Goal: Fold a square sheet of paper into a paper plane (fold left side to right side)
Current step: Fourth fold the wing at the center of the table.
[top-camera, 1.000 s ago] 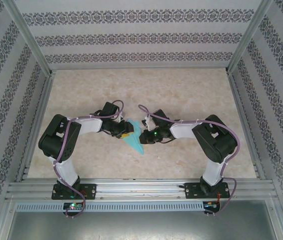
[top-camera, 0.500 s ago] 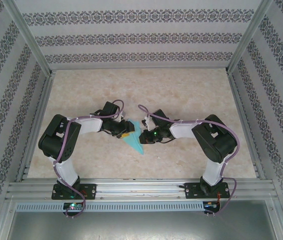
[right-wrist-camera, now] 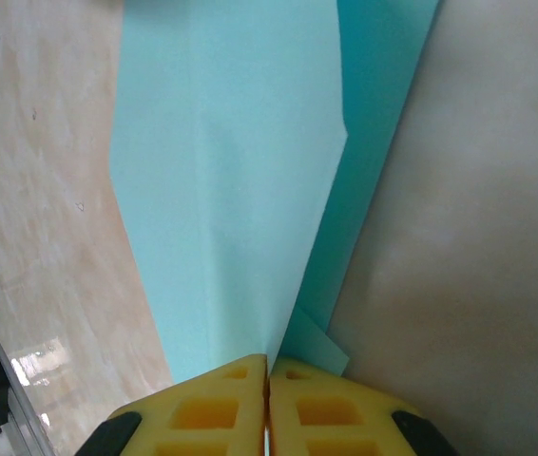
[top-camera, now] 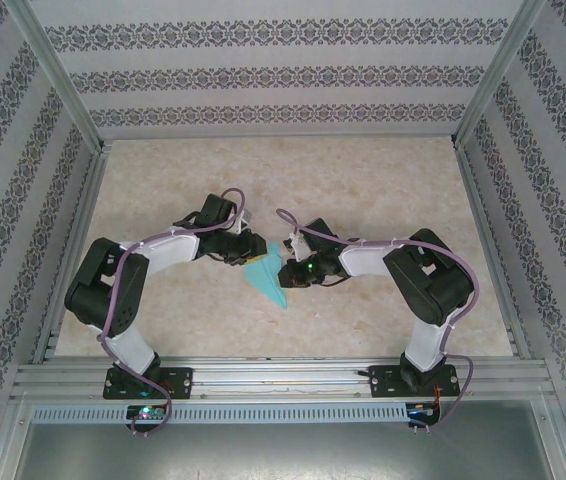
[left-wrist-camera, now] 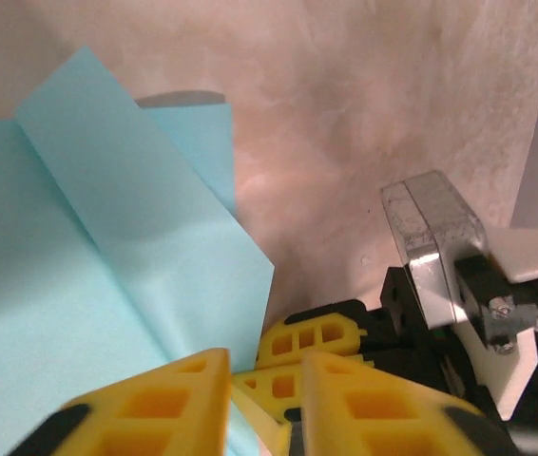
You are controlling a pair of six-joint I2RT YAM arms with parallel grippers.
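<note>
Shows a light turquoise paper plane (top-camera: pixel 266 280) flat on the middle of the table (top-camera: pixel 363 190), between both arms. Shows the right gripper (right-wrist-camera: pixel 267 366) pinching its edge, jaws pressed together. Shows the left gripper (left-wrist-camera: pixel 264 380) at its other side, jaws narrowly parted; cannot tell whether gripping.

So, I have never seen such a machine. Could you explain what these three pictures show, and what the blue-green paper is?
These are two robot arms bolted at the near edge of a table. The wide picture is from a fixed camera above and behind them; the close pictures are from cameras on the wrists, so each shows its own yellow fingers. On the table lies a folded turquoise paper plane. The right gripper is shut on it. The left gripper is slightly open beside it.
</note>
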